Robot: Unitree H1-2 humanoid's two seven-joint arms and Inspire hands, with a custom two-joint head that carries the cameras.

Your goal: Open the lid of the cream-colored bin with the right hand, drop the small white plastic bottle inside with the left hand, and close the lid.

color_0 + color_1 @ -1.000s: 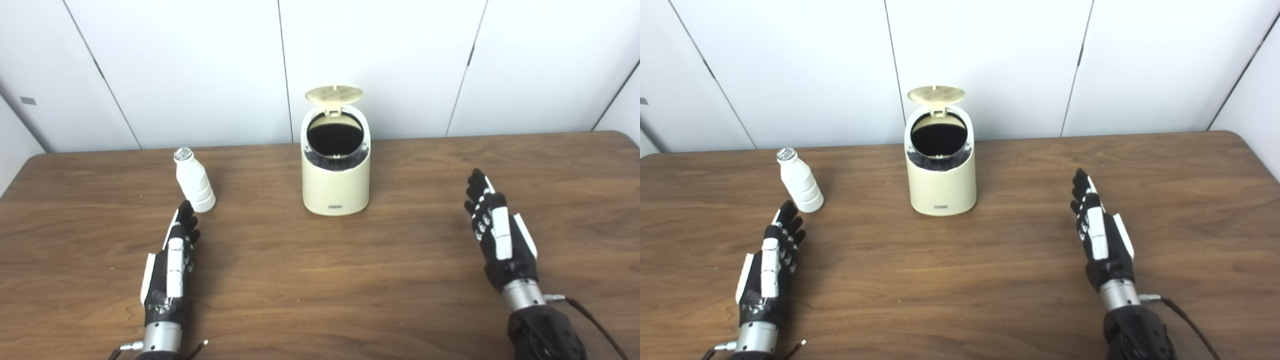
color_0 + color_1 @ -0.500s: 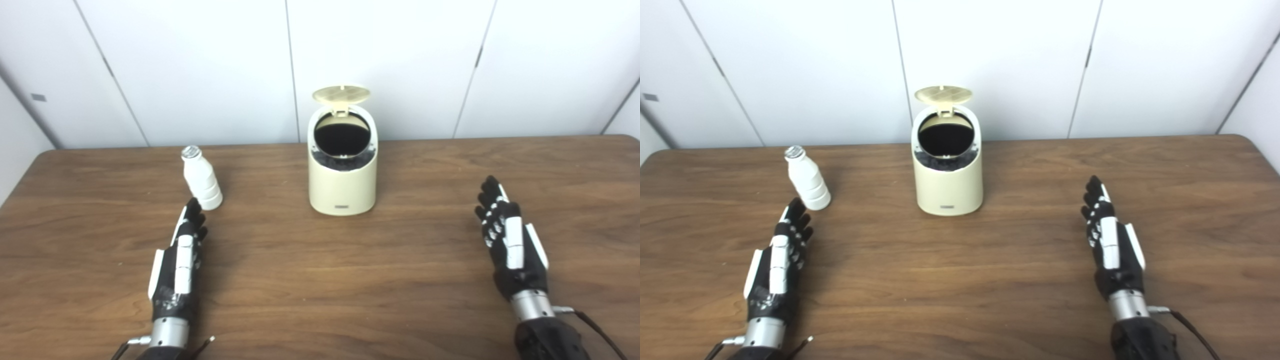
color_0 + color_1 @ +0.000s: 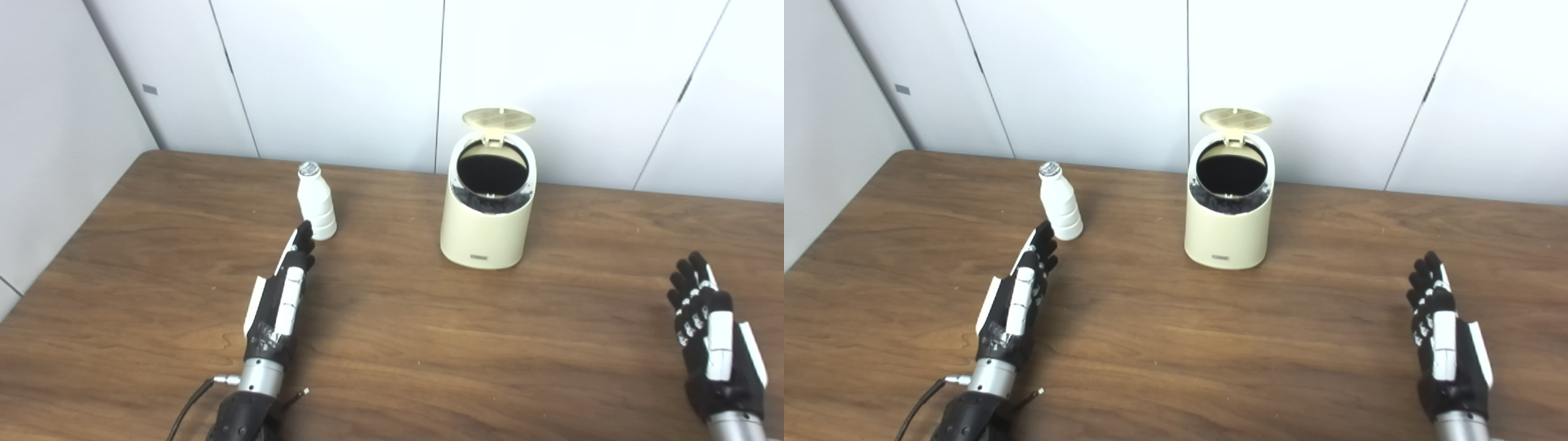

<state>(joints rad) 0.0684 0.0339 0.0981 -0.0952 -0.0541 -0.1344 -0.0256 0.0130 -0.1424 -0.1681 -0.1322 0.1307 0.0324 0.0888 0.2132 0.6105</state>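
Observation:
The cream-colored bin (image 3: 487, 229) stands near the table's far edge with its round lid (image 3: 498, 119) flipped up and the dark inside showing. A small white plastic bottle (image 3: 316, 202) with a silver cap stands upright to the bin's left. My left hand (image 3: 278, 303) hovers upright and open just in front of the bottle, its fingertips (image 3: 303, 231) close to the bottle's base; contact cannot be judged. My right hand (image 3: 713, 340) hovers open far to the right of the bin, holding nothing.
The wooden table (image 3: 429, 343) has its left edge beside a white wall (image 3: 55, 141). White wall panels (image 3: 343, 73) stand right behind the bin. Thin cables (image 3: 190, 401) trail from the left wrist.
The camera has swung left, so the whole scene sits further right in the picture. The left hand has crept a little closer to the bottle. Bin, lid and bottle stay put.

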